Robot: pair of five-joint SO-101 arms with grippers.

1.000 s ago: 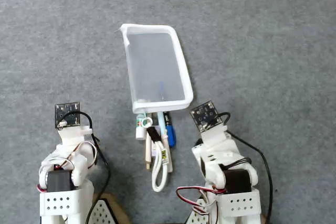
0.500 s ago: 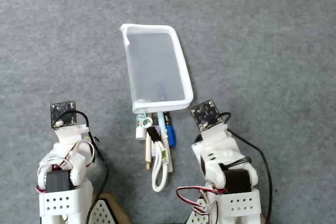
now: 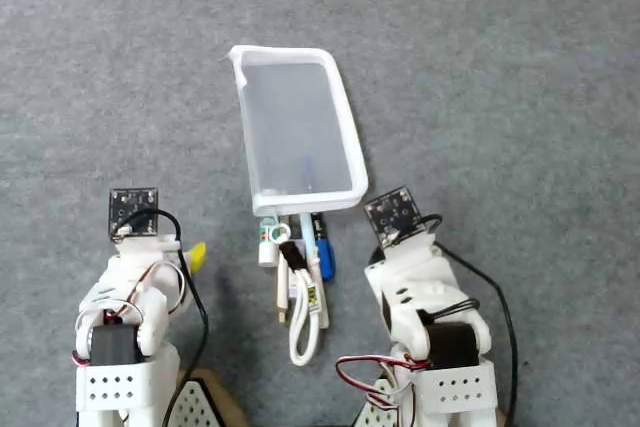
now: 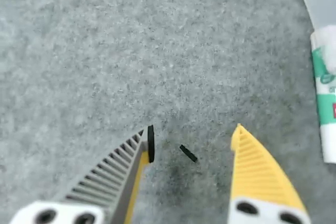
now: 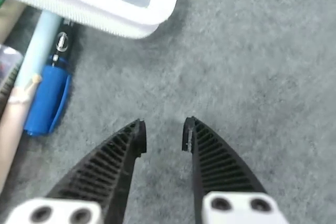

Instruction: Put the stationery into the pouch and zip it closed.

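Grey felt table cover [image 4: 105, 51] lies bare under both empty grippers: the left gripper [image 4: 194, 137] gapes wide, the right gripper [image 5: 164, 127] is narrowly parted. Just beside the right one a blue capped marker [image 5: 46, 98] edges the stationery bundle [image 3: 298, 282]. Beyond it lies the translucent white-rimmed zip pouch [image 5: 136, 22]. Nudging the pens would probably slide that light pouch away rather than fill it.

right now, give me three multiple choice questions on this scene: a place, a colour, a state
1. Where is the blue marker?
A) inside the pouch
B) on the mat just outside the pouch's rim
C) in an end effector

2. What colour is the pouch's rim?
A) red
B) white
C) black

3. How is the left end effector?
A) open, holding nothing
B) shut on a pen
C) shut on the zip

1 B: it lies on the mat by the rim.
2 B: the border is white.
3 A: its fingers stand apart over bare mat.
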